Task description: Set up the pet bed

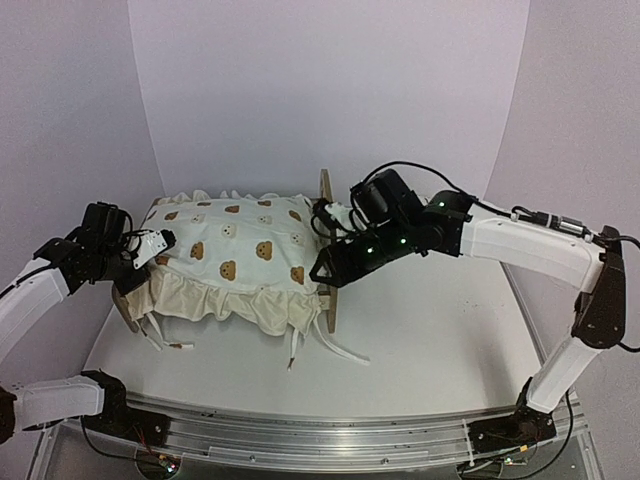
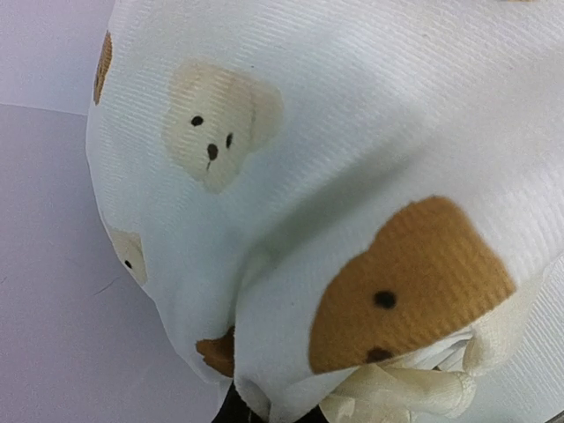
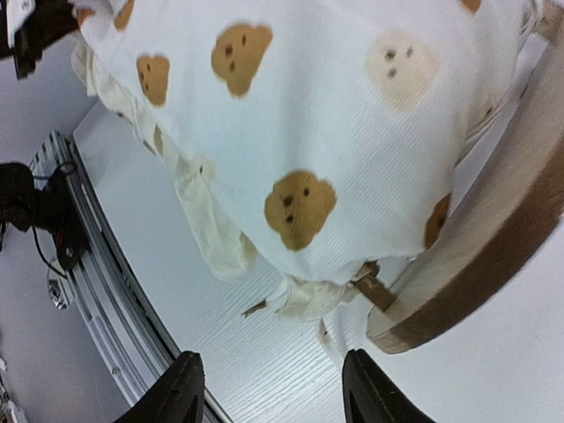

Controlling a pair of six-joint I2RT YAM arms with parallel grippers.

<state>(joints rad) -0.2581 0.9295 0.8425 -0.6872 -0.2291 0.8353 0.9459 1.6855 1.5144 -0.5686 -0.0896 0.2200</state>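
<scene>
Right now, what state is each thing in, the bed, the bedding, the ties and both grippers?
bed: upright, covered by bedding.
bedding: spread over bed, ruffle hanging down.
ties: loose, trailing on the table.
left gripper: shut on bedding's edge.
right gripper: open, empty.

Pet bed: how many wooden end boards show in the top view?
2. One board stands upright at the right end of the bedding, beside the right end effector. The other board only peeks out under the bedding's left corner; most of it is hidden.
</scene>
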